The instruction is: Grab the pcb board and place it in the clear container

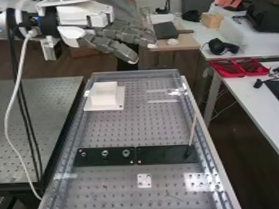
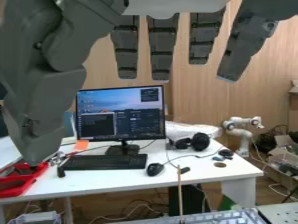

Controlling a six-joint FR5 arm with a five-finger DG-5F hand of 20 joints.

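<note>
Hand open, fingers straight, empty. You approach high, clearing white block far left, thin rod right.

Fingers straight; monitor, keyboard, mouse on desk.

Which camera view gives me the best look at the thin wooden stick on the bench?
The high view: the stick shows there from its tip down to the dark plate where its lower end sits. The wrist view shows an upright upper length of it against the desk, cut off by the picture's edge.
</note>
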